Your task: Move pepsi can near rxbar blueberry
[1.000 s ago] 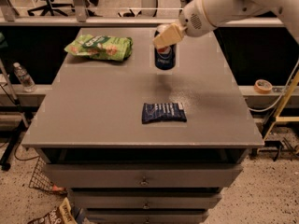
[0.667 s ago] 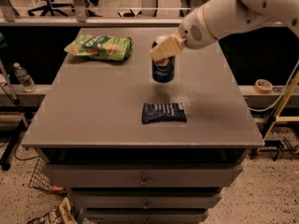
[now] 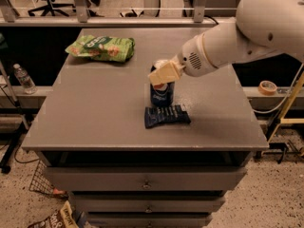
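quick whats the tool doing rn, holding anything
Tool: shut on the pepsi can, at its top, just behind the rxbar blueberry.

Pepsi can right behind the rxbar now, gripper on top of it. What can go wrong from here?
1. The pepsi can stands right at the back edge of the rxbar blueberry; if its base catches the wrapper, it may end up tilted and tip on release.
2. The gripper grips it near the top, so a sideways pull-out could topple it.
3. Any further forward travel would likely shove the bar toward the table front edge.
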Tool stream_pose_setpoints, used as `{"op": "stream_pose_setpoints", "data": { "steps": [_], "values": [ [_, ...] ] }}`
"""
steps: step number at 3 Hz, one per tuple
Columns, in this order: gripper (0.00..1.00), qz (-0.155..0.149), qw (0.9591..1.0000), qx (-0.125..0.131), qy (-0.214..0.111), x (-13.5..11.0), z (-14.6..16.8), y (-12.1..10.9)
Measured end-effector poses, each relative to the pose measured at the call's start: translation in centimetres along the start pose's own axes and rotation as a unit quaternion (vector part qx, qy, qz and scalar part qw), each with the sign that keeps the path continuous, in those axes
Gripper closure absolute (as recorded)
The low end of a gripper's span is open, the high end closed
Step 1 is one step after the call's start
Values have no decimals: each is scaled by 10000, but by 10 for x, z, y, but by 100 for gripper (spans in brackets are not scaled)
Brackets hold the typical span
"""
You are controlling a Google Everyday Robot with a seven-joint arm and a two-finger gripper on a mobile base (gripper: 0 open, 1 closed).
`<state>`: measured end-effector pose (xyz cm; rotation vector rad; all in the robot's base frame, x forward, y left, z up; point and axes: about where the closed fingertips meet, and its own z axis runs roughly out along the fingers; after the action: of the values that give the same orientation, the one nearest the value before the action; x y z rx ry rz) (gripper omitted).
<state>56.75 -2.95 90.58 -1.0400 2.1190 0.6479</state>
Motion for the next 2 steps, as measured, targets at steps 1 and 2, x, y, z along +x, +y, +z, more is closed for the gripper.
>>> {"op": "stream_pose_setpoints", "data": {
  "steps": [1, 2],
  "values": [
    [100, 65, 9999, 105, 6, 12, 5, -1],
    [100, 71, 9999, 152, 3, 13, 4, -3]
  ]
}}
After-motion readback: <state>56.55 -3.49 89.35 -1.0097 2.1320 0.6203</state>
